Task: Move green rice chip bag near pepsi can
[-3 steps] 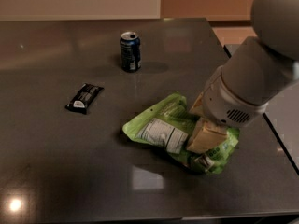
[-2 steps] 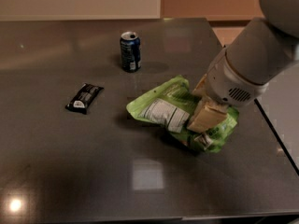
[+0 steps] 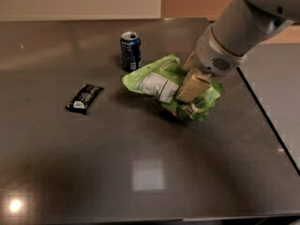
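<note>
The green rice chip bag [image 3: 157, 81] is a lime-green crinkly pouch with a white label. It hangs lifted a little above the dark table, tilted, its left tip close to the pepsi can [image 3: 130, 50]. The can is dark blue with a silver top and stands upright just left of the bag. My gripper [image 3: 191, 89] comes in from the upper right and is shut on the bag's middle, with a tan finger [image 3: 192, 86] lying over it.
A small black wrapper [image 3: 85, 98] lies on the table to the left. The grey table [image 3: 140, 172] has its right edge [image 3: 267, 121] close behind the arm. A bright light reflection shows on the near part.
The gripper has carried the bag up and to the left, away from the near right part of the table, so that the bag's tip is now beside the can.
</note>
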`<state>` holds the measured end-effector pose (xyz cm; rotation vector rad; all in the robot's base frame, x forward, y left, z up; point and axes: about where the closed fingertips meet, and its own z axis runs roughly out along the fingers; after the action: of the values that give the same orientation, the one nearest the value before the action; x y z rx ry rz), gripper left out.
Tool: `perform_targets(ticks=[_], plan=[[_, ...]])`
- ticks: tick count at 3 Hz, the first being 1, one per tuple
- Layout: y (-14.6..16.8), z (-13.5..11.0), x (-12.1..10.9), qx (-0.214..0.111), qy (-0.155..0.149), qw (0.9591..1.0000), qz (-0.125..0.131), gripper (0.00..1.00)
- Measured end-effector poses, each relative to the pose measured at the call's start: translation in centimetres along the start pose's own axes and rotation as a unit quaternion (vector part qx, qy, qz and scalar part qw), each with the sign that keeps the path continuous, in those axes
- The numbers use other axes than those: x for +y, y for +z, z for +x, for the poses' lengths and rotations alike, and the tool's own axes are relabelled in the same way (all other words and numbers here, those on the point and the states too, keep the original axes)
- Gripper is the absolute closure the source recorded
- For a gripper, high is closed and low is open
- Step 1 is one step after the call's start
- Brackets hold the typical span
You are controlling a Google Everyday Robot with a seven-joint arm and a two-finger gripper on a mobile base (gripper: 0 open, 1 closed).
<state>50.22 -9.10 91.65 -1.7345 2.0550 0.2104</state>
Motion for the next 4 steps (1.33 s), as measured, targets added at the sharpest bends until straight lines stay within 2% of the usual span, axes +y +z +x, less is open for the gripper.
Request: perform_targets(ticks=[2, 3, 4], plan=[[2.7, -1.1, -5.7, 0.021, -0.028, 0.9994, 0.002, 1.0], [3.5, -1.9, -7.9, 0.035, -0.042, 0.9985, 0.006, 0.82], [3.6, -2.6, -9.6, 0.045, -0.054, 0.9975, 0.01, 0.59]])
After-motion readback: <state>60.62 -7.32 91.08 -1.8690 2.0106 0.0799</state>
